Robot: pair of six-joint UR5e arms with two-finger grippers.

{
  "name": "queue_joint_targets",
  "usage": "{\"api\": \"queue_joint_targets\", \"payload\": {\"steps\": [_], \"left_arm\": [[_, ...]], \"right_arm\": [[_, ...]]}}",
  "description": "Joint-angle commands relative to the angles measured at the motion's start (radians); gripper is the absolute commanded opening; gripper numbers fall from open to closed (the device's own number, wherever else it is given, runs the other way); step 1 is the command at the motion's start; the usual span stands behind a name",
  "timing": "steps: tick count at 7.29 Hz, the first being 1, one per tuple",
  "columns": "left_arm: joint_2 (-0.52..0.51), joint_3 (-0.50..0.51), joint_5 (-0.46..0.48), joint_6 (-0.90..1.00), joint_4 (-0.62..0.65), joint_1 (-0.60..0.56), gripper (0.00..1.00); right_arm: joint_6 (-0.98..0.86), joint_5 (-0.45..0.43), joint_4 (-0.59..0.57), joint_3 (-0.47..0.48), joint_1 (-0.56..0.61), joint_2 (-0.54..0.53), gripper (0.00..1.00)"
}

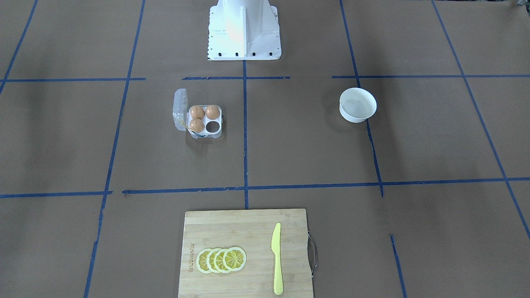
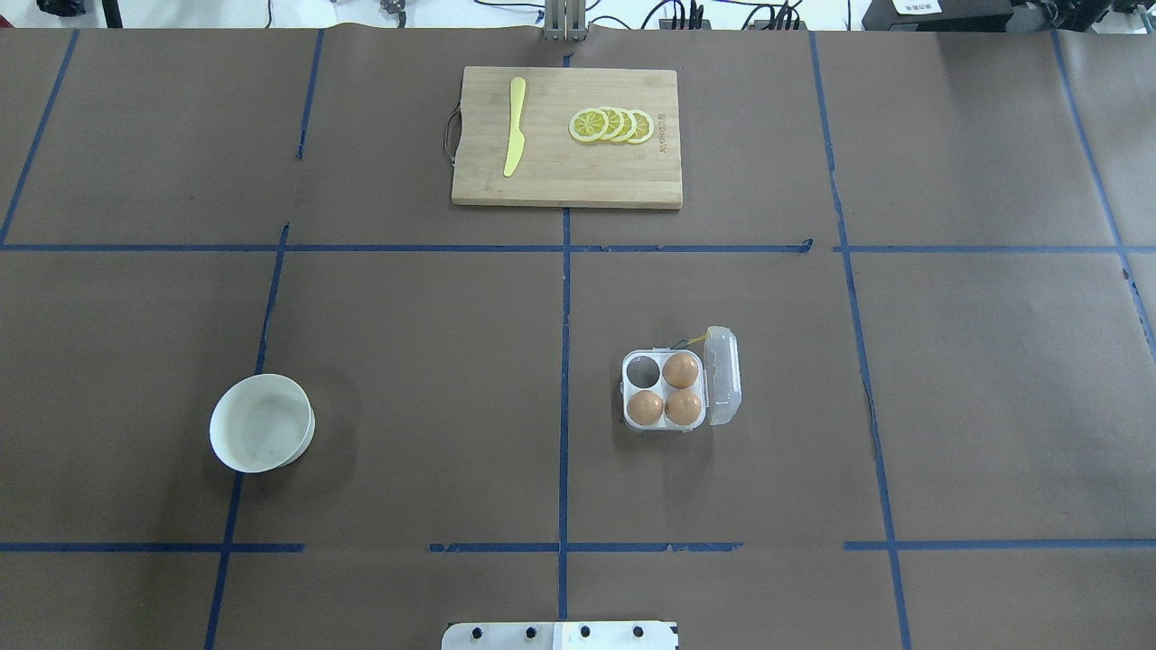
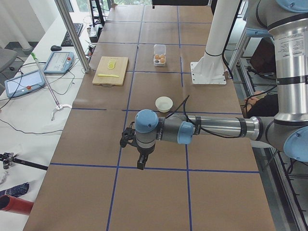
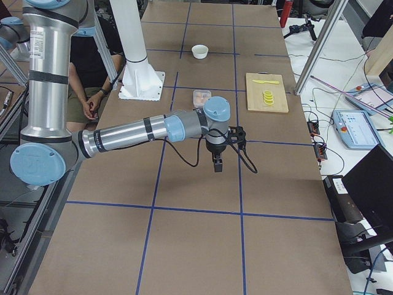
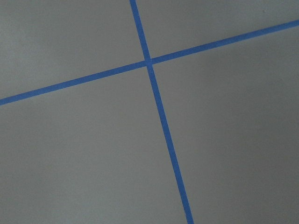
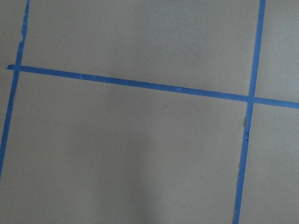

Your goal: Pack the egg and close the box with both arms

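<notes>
The clear egg carton (image 2: 664,390) stands right of the table's middle with its lid (image 2: 722,375) hinged open. Three tan-brown eggs (image 2: 680,369) fill three cells; the far left cell (image 2: 644,368) is empty. The carton also shows in the front view (image 1: 205,118). No loose egg is in view. My left gripper (image 3: 140,164) hangs above the table well off to the left, seen only in the exterior left view. My right gripper (image 4: 218,167) hangs above the table off to the right, seen only in the exterior right view. I cannot tell whether either is open. Both wrist views show only paper and tape.
A round white bowl (image 2: 262,422) sits on the left and looks empty. A wooden cutting board (image 2: 567,185) at the far edge carries a yellow knife (image 2: 515,126) and several lemon slices (image 2: 612,125). The white pedestal base (image 1: 244,31) stands at the near edge.
</notes>
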Motion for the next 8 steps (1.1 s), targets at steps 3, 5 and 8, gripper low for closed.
{"api": "queue_joint_targets", "payload": {"steps": [3, 5, 8], "left_arm": [[-0.002, 0.000, 0.003, 0.000, 0.029, 0.002, 1.00], [-0.025, -0.054, 0.077, 0.000, 0.164, 0.004, 1.00], [-0.040, -0.036, 0.089, -0.003, 0.170, 0.002, 1.00]], "right_arm": [[0.003, 0.002, -0.001, -0.001, 0.000, -0.003, 1.00], [0.003, 0.002, 0.002, -0.001, 0.000, -0.018, 1.00], [-0.033, 0.050, 0.009, -0.016, 0.003, -0.110, 1.00]]}}
